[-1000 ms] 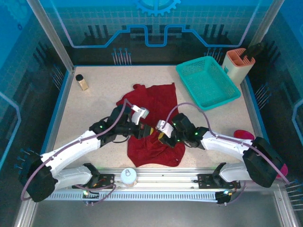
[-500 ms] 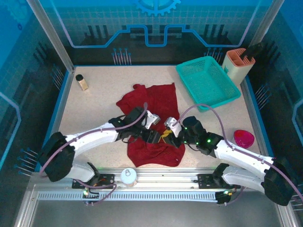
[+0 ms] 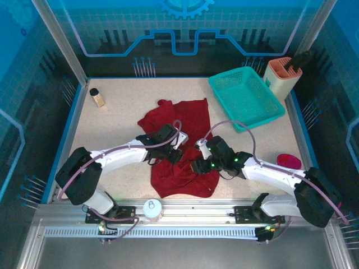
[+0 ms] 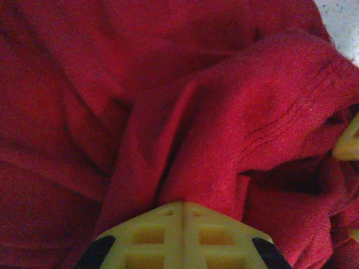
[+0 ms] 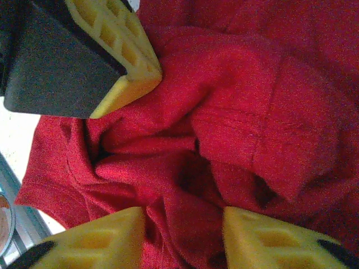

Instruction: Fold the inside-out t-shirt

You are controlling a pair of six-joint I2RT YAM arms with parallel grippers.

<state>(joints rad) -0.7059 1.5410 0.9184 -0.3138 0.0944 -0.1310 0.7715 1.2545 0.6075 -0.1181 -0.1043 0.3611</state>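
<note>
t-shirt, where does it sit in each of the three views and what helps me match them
Top external: t-shirt in the middle of the table.
Left wrist: t-shirt crumpled, beneath the closed left gripper at bottom centre.
Right wrist: t-shirt bunched above the right gripper at the bottom edge.
Shared landmark: left gripper's yellow fingers, upper left in right wrist.

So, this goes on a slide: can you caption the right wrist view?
Right gripper open over the bunched dark red t-shirt while the left gripper hovers closed beside it.
</note>
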